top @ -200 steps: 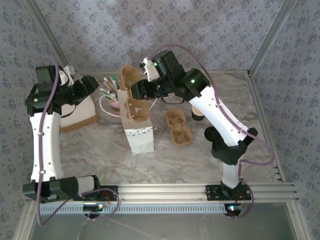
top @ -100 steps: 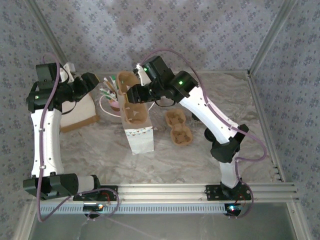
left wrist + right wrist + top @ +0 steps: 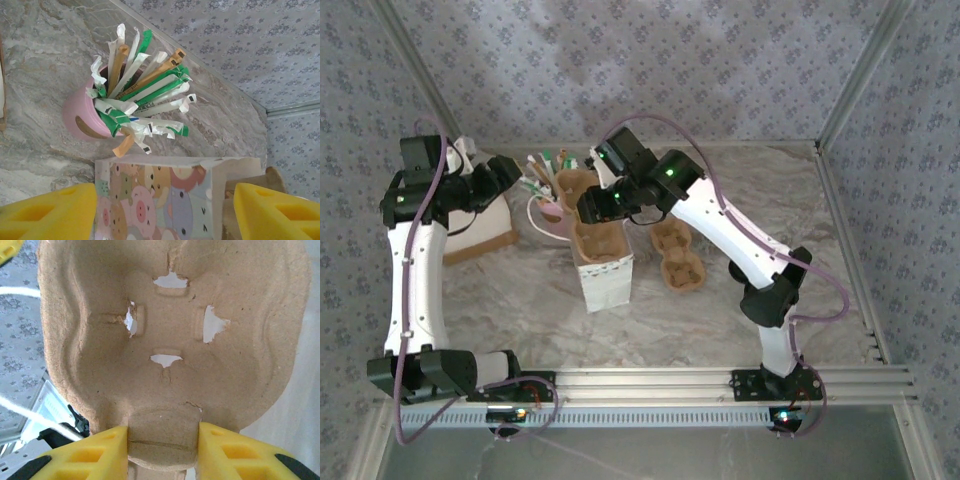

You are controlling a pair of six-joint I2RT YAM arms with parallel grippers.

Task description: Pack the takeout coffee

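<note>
My right gripper is shut on the middle bridge of a brown pulp cup carrier. The carrier lies roughly level, its lower part inside the open top of the white patterned paper bag at the table's middle. My left gripper hangs open to the left of the bag and faces its cartoon-printed side, touching nothing. The takeout coffee is hidden from view.
A pink cup of wrapped straws stands just behind the bag. A second pulp carrier lies flat to the right of the bag. A brown box sits under the left arm. Metal frame posts edge the table.
The right arm has moved down, and the carrier has dropped from above the bag into its mouth. The left arm has barely moved.
</note>
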